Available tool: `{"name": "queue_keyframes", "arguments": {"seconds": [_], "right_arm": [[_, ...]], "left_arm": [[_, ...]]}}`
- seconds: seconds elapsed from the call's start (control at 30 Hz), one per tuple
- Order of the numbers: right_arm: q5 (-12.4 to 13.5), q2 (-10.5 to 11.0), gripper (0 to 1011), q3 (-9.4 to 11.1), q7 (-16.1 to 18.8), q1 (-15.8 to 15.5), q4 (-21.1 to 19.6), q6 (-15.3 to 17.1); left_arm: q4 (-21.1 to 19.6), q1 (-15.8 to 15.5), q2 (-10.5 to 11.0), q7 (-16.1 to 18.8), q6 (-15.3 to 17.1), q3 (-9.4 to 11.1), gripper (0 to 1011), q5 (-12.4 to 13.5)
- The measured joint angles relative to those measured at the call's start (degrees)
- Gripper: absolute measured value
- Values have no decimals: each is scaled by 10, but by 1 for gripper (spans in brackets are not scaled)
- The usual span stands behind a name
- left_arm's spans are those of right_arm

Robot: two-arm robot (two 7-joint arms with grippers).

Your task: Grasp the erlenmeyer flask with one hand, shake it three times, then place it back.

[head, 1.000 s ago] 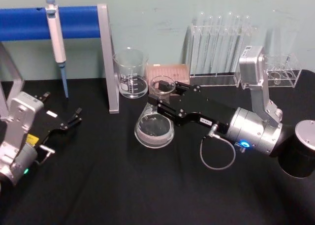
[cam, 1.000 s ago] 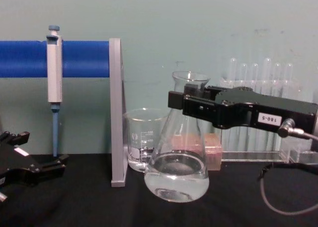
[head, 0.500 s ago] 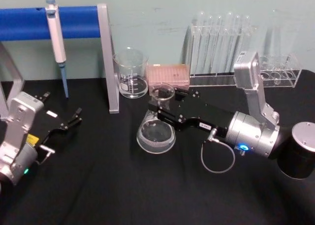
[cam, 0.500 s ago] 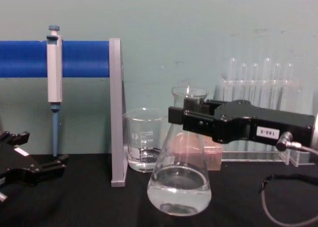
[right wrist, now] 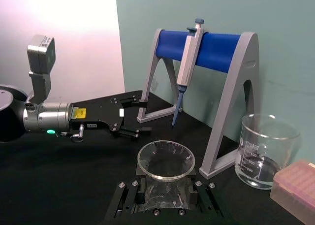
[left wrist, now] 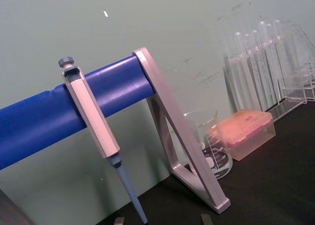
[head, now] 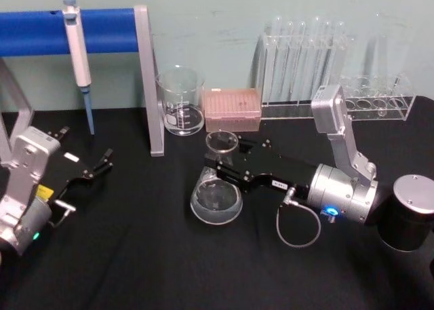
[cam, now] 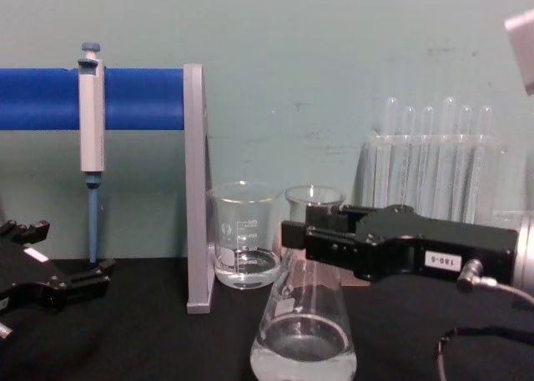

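At far left, the left gripper (right wrist: 140, 115) is parked above the table (head: 135, 256), fingers spread and empty. Beaker (head: 181, 101) holds shallow clear liquid. Flask (head: 217, 196) hangs low mid-table, in front of the beaker, with clear liquid in its base; whether it touches the table cannot be confirmed. Right gripper (head: 222, 162) is clamped on its neck. Risk: smooth glass slips in the jaws, or early release tips it toward the beaker. Tubes (head: 302, 59) appear empty.
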Motion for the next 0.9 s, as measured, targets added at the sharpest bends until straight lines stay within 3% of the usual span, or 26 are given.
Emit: {"name": "queue_keyframes", "arguments": {"seconds": [0.9], "right_arm": [[-5, -2, 456, -9, 11, -7, 27, 4]], "left_arm": [[0, 0, 0, 0, 0, 0, 1001, 0]]}}
